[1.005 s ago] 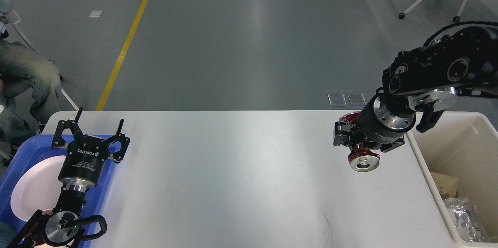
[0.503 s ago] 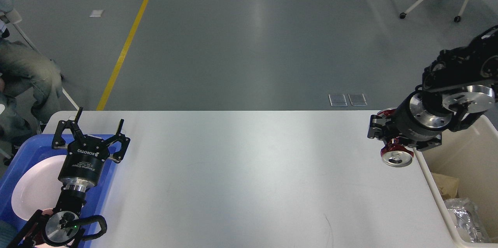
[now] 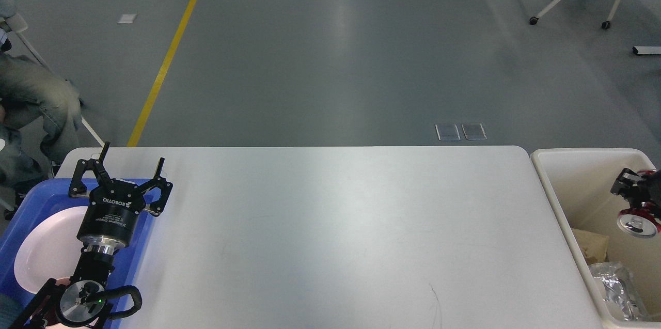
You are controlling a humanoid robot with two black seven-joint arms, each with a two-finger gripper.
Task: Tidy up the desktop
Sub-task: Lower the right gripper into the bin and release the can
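**benchbot:** White desktop (image 3: pixel 330 225) fills the middle of the head view and looks bare, apart from a faint dark scuff near the front edge. So the step in hand, I'd say, is dumping the red can (image 3: pixel 639 219) in the cream bin (image 3: pixel 547 184) off the desktop's right end.

**ratchet:** Yep. The right gripper (image 3: pixel 634 197) is over the bin's inside, jaws clamped on the can, silver end facing the camera. Only its tip shows; the rest of the arm is off the right edge.

**benchbot:** How would you let go?

**ratchet:** It's well inside the rim, so I'd just spread the jaws there. Maybe drop a touch lower first so the can doesn't bounce off the brown paper (image 3: pixel 588 246) or the crinkly foil wrap (image 3: pixel 617 287) down in the bin. Don't swing back over the desktop until the can is free.

**benchbot:** And the left side?

**ratchet:** The left gripper (image 3: pixel 120 174) points away from the camera, over the far end of the blue tray (image 3: pixel 23 215) with the white plate (image 3: pixel 46 246) in it. Jaws spread wide, holding nothing.
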